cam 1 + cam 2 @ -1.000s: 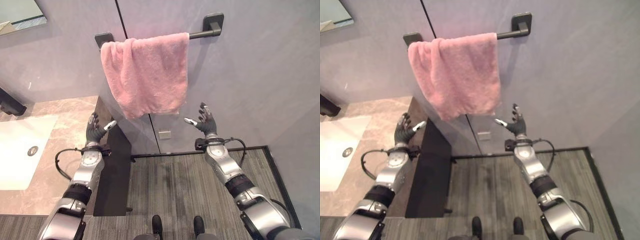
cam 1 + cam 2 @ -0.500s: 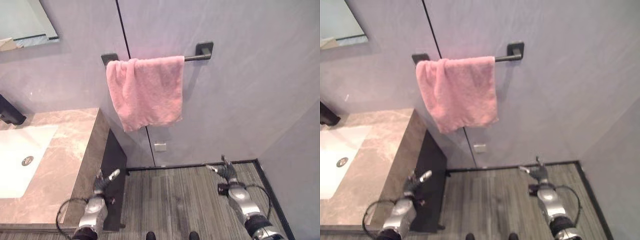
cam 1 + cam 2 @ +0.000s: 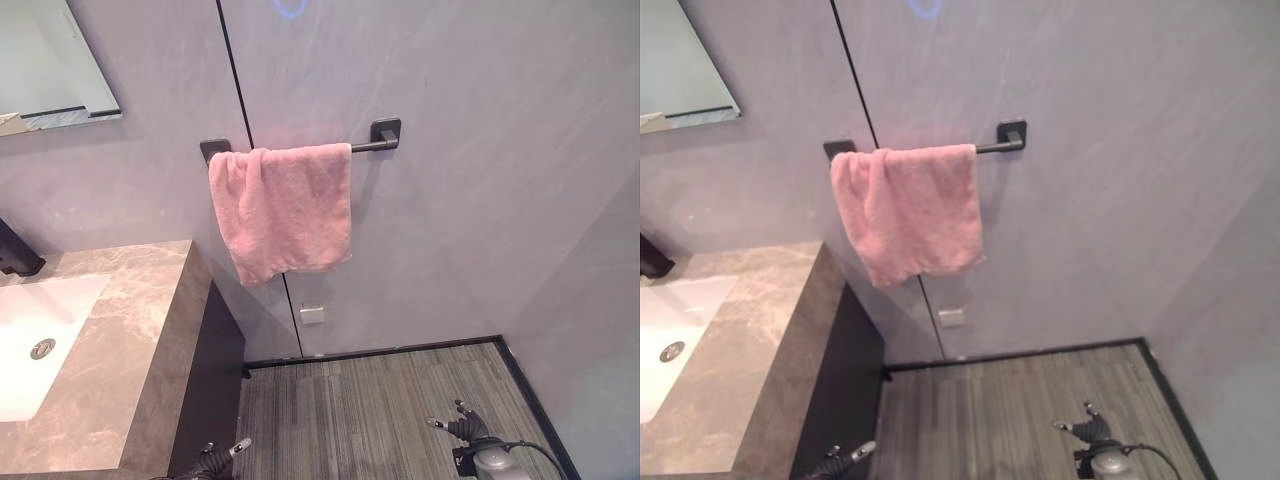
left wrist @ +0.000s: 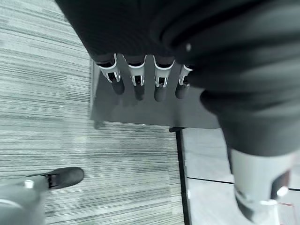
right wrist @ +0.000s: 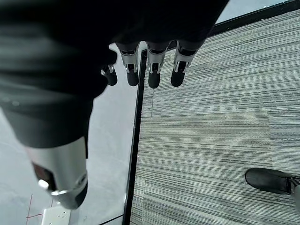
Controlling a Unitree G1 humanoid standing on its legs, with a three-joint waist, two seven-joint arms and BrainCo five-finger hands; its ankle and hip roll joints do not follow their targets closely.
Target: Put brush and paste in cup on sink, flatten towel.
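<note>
You dropped both arms far below towel [image 3: 285,208]; left hand [image 3: 222,457] and right hand [image 3: 463,430] open, empty. Towel still bunched, unflattened.

Black bar [image 3: 375,144] on grey wall [image 3: 480,120], up & far from hand. Mirror [image 3: 50,60] further off, upper corner. Wall outlet [image 3: 313,314] low on wall. Striped grey floor [image 3: 370,410] under hand. Dark cabinet side [image 3: 215,380] below counter [image 3: 130,350].

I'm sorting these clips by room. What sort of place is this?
Most likely a bathroom. A pink towel hangs bunched on a dark wall rail, a white sink sits in a marble counter, and a mirror is on the grey wall above it.
</note>
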